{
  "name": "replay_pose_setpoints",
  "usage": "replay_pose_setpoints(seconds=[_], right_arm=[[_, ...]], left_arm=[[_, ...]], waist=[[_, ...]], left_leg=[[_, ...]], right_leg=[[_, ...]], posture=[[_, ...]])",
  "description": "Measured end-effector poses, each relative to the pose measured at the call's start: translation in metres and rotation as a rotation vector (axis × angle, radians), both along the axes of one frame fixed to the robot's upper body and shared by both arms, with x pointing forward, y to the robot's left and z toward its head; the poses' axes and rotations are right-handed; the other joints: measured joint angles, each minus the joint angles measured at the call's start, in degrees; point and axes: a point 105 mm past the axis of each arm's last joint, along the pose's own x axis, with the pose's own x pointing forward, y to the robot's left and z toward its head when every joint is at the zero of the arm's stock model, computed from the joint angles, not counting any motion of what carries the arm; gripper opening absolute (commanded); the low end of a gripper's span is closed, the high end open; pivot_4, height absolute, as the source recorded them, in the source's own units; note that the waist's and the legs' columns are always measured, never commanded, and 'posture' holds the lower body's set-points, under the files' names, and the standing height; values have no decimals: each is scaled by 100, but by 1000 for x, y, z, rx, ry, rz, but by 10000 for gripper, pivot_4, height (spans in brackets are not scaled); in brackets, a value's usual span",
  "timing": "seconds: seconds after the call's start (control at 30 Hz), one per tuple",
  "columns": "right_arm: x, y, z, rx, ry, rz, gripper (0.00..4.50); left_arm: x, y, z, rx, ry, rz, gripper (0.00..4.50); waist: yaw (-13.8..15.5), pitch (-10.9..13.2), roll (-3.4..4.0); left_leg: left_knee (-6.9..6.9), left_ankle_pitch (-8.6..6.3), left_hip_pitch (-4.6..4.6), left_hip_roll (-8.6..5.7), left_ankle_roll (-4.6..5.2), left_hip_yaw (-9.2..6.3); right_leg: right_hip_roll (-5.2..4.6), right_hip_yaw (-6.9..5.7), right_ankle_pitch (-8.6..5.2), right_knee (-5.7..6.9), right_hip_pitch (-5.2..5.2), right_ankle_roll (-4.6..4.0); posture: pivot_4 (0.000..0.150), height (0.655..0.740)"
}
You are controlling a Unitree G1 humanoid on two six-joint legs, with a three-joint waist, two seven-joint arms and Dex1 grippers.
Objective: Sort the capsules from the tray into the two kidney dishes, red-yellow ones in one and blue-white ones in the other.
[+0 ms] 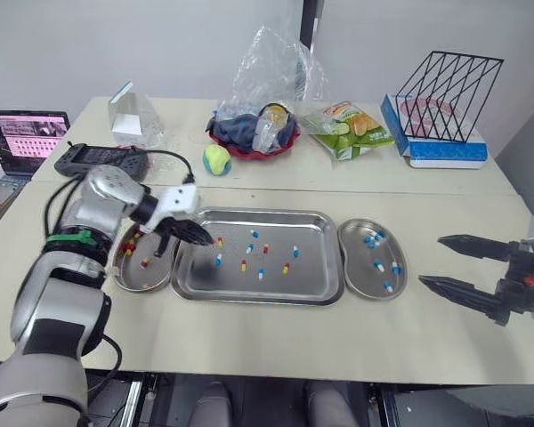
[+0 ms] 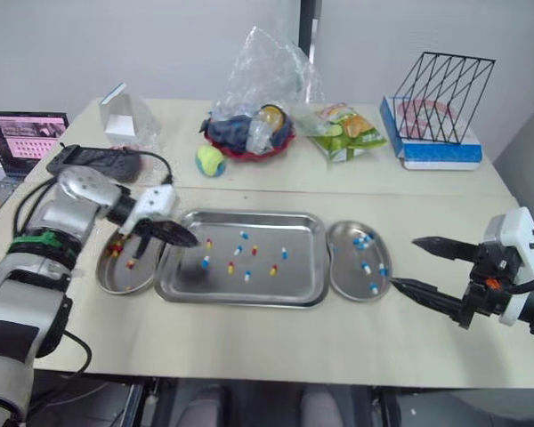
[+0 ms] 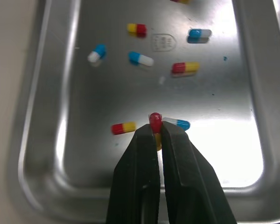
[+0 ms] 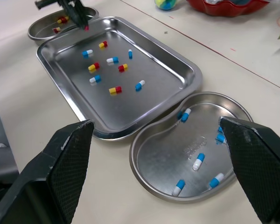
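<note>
The tray (image 1: 311, 267) was polished metal, mirror-bright and smooth, and the left dish (image 1: 156, 277) and right dish (image 1: 360, 267) beside it shared that shiny finish. The capsules (image 3: 136, 30) in the tray looked glossy, as did the capsule (image 3: 155, 120) in the left gripper (image 3: 155, 133), whose fingers (image 3: 135, 186) were matt black; the right gripper (image 4: 155, 122) had finely textured black pads (image 4: 67, 163). Behind the tray, the bag (image 1: 267, 62) was clear crinkled plastic and the rack (image 1: 449, 89) black wire. The table (image 1: 276, 347) under it was matt

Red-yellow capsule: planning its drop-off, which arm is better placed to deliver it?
Left. The left gripper is shut on the red-yellow capsule beside the left dish holding red-yellow ones; the right gripper is open beyond the right dish.
</note>
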Motion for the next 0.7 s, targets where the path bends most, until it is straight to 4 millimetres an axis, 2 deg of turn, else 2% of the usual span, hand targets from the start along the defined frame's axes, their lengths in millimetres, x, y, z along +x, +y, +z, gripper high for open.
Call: replay_pose_setpoints(seconds=[0.1,0.13,0.33,0.4,0.5,0.57,0.63,0.67,0.7], right_arm=[[0,8,0,21,23,65,45000],[0,8,1,27,26,72,45000],[0,12,2,41,45,123,45000],[3,15,3,41,47,155,45000],[10,17,4,44,46,183,45000],[14,19,5,40,40,194,45000],[17,19,5,27,30,203,45000],[17,19,5,23,26,206,45000],[17,19,5,22,24,206,45000]], left_arm=[[-12,47,13,70,-23,118,185],[-15,58,13,80,-13,152,185],[-29,80,-5,126,61,214,185],[-38,95,-12,167,90,253,185],[-46,98,-30,163,138,266,185],[-46,94,-37,163,136,261,7319],[-41,92,-34,151,88,267,12762],[-39,93,-31,147,57,273,18292],[-39,93,-29,144,50,276,19932]], waist=[[-112,-1,3],[-103,-1,3],[59,1,0],[47,0,-1],[40,0,1],[63,1,-1],[91,2,-5],[96,2,-5],[94,2,-5]], left_leg=[[-8,-1,8,1,1,0],[-8,-1,9,0,2,0],[3,0,5,-1,0,0],[3,0,9,0,0,0],[-2,-1,21,2,1,0],[0,0,18,1,0,0],[3,0,14,1,0,-1],[3,0,14,1,0,0],[3,0,14,1,0,0]], right_leg=[[0,2,-3,0,1,3],[-1,1,-3,0,4,3],[-3,1,-5,-5,20,6],[-2,2,-5,-6,23,6],[2,2,-7,-2,29,5],[-1,1,-6,-4,31,5],[-1,0,-6,-5,30,5],[-2,0,-7,-7,31,6],[-1,0,-7,-7,30,6]], posture=[[1500,7380],[1500,7380],[1500,7380],[1500,7380],[1500,7380],[1500,7380],[1500,7380],[1500,7380],[1500,7380]])
